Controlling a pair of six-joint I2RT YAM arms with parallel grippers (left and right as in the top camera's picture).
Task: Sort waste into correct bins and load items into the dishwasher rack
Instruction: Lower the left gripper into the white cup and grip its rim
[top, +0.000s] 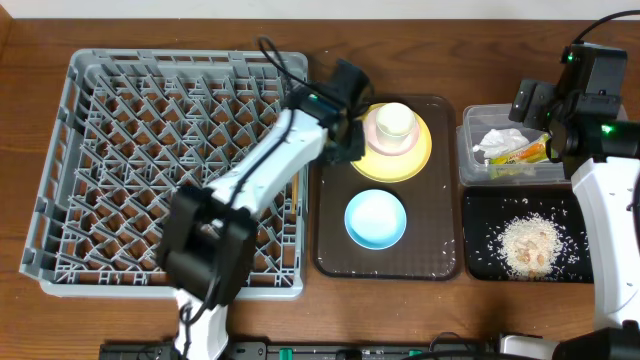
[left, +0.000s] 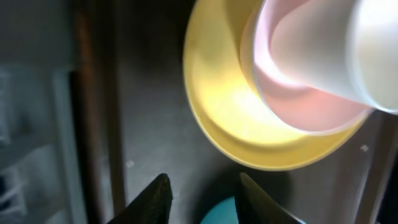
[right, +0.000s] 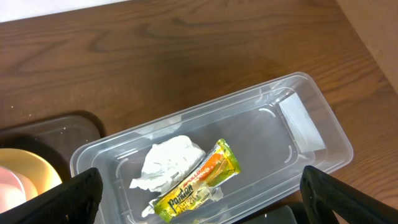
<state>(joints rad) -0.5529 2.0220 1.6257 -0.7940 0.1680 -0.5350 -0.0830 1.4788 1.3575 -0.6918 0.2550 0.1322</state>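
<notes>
Dish loading: cup (left: 323, 43) on yellow plate (left: 224, 106) is targeted.
Left hand (left: 202, 190) is partly open, apparently empty; closure on cup is required.

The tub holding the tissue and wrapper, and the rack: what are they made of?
Tub: apparently clear plastic, glossy; it is see-through and its walls catch highlights. Rack: likely moulded plastic, matte grey, a uniform lattice of pegs.

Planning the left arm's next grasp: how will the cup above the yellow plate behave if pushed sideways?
The cup sits high on a pink dish over the plate, so it would probably tip or slide. Its glossy surface looks slippery for the left claw. It looks small, so likely light.
</notes>
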